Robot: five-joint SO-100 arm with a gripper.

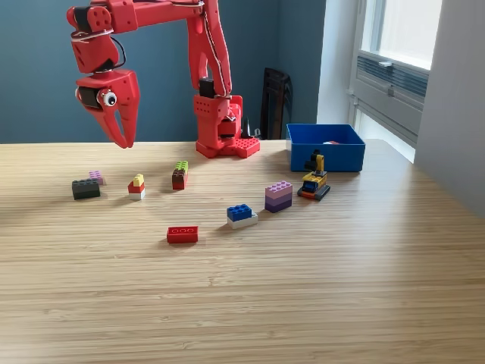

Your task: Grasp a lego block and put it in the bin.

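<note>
Several lego blocks lie on the wooden table: a dark grey one (86,189), a small pink one (95,177), a yellow-red-white stack (137,186), a green-brown stack (180,175), a flat red one (183,234), a blue-on-white one (242,215), a purple stack (278,196) and a yellow-blue-black stack (314,183). The blue bin (326,155) stands at the back right, with a small piece showing inside. My red gripper (125,142) hangs low above the table, over the left group of blocks. Its tips meet and hold nothing.
The arm's red base (222,129) stands at the back middle, left of the bin. A dark object (274,102) leans against the blue wall behind it. A window and a white wall bound the exterior view's right side.
</note>
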